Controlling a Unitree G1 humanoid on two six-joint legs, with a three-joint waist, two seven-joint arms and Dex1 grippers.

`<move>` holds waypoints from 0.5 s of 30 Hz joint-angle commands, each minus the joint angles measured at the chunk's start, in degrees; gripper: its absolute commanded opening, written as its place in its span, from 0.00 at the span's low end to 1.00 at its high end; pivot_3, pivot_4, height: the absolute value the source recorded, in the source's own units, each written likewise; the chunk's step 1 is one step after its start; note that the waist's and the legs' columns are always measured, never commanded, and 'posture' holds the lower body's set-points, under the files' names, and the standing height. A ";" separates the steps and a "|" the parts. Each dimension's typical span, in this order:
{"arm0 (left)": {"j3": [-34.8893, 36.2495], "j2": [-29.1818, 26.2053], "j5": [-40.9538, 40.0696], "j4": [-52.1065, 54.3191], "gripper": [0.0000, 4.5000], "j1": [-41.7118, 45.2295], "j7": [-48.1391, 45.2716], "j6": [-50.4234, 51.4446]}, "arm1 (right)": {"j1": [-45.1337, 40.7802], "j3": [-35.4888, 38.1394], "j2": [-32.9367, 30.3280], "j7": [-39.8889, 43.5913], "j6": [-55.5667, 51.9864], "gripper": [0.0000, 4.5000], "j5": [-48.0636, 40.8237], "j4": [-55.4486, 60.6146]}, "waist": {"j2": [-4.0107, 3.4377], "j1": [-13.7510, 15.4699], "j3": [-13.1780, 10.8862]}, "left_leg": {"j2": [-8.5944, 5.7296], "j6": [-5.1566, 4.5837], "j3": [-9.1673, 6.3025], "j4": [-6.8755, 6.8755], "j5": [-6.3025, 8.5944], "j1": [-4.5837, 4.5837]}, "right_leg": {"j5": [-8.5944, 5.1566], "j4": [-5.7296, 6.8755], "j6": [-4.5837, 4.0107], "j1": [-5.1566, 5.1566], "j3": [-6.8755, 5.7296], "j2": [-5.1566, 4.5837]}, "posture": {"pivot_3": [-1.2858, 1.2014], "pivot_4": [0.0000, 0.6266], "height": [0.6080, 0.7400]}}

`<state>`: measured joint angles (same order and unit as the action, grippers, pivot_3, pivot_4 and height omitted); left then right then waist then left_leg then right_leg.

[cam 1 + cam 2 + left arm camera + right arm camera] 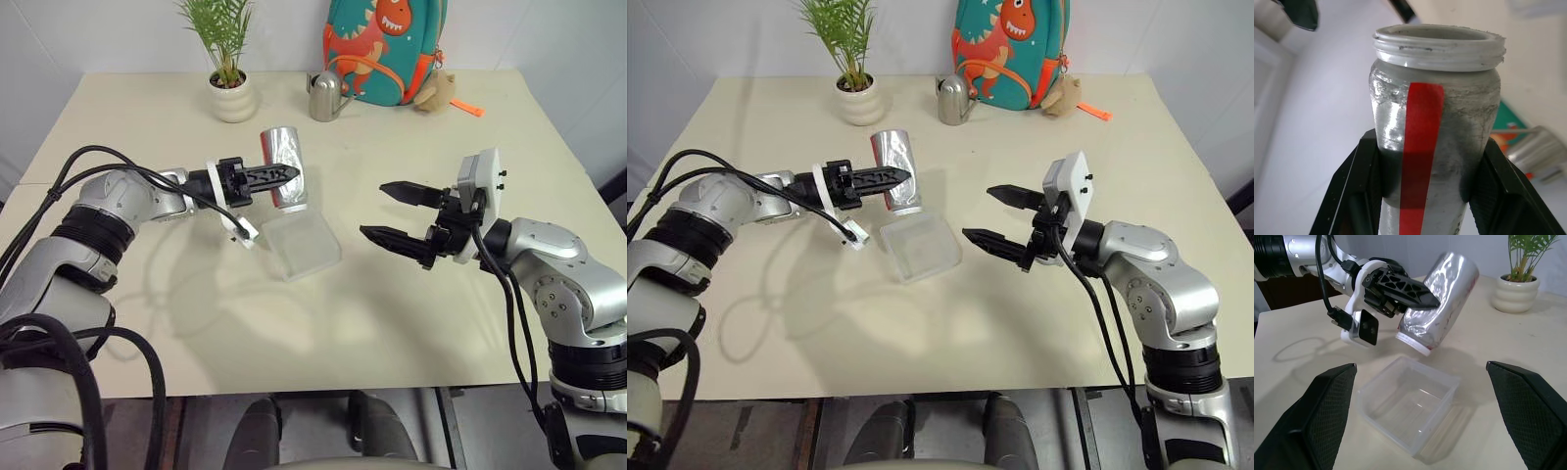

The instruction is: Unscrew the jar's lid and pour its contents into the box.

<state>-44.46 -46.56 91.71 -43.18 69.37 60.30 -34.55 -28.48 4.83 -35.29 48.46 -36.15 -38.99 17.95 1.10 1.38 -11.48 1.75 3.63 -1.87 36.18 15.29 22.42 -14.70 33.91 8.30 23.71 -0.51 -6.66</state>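
Jar [1442, 298]: red stripe, no readable writing, upended over box [1408, 404].

Shiny crinkled silver metal jar [1442, 298] w/ glossy red stripe; clear smooth plastic box [1408, 404]; matt cream table [411, 323].

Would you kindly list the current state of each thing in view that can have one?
jar: lid off, tipped mouth-down over the box, held in the left gripper
box: open, upright on the table, looks empty
left gripper: shut on the jar
right gripper: open, holding nothing
watering can: upright
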 commanded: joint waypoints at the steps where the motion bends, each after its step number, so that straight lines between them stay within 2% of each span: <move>1: -0.97 -1.00 0.52 -0.13 0.42 1.91 4.10 2.86 | 0.03 0.54 0.54 -0.30 1.08 0.99 -0.37 1.64 | 0.00 0.03 0.00 | 0.00 0.00 0.00 0.00 0.00 0.00 | 0.00 0.00 0.00 0.00 0.00 0.00 | 0.52 0.24 1.00; 6: -2.89 -1.31 4.11 0.23 0.42 1.24 11.55 11.62 | -0.11 0.39 1.10 -0.21 1.51 0.99 0.00 0.94 | 0.00 0.03 0.00 | 0.00 0.01 0.00 0.01 0.00 0.00 | 0.00 0.01 0.00 0.00 0.00 0.00 | 0.52 0.24 1.00; 15: -3.31 -2.29 0.42 1.27 0.42 1.59 10.40 7.00 | -0.23 0.30 1.67 0.24 2.08 0.99 0.68 0.14 | 0.00 0.01 0.00 | 0.00 0.04 0.01 0.01 -0.02 0.00 | 0.00 0.03 0.00 0.00 0.00 0.00 | 0.52 0.24 1.00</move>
<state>-48.41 -47.36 93.68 -43.36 69.84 70.13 -27.26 -28.49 4.70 -33.64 48.30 -35.12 -38.14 17.57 1.10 1.40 -11.47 1.75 3.67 -1.86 36.19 15.27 22.42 -14.70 33.93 8.30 23.71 -0.51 -6.66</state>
